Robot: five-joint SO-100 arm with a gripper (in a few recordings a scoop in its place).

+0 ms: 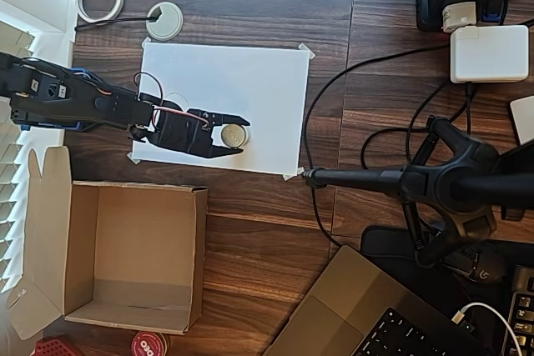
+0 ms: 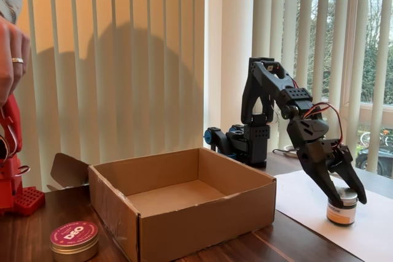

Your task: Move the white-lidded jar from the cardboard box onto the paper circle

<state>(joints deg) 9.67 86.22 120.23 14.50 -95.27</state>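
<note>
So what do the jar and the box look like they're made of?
The white-lidded jar: pale shiny lid, likely bare metal; its side looks glossy with an orange label, metal or glass, hard to tell. The cardboard box: plain brown corrugated cardboard, matt, flaps folded out. The pincer straddles the jar.

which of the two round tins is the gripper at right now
The white-lidded jar on the white sheet; the gripper straddles it. The red-lidded tin sits beside the cardboard box.

table [image 1: 275,231]: dark wood | white sheet [image 1: 250,81] centre | cardboard box [image 1: 133,306] 7 o'clock | white disc [image 1: 164,21] 11 o'clock | laptop [image 1: 350,314] 5 o'clock
</note>
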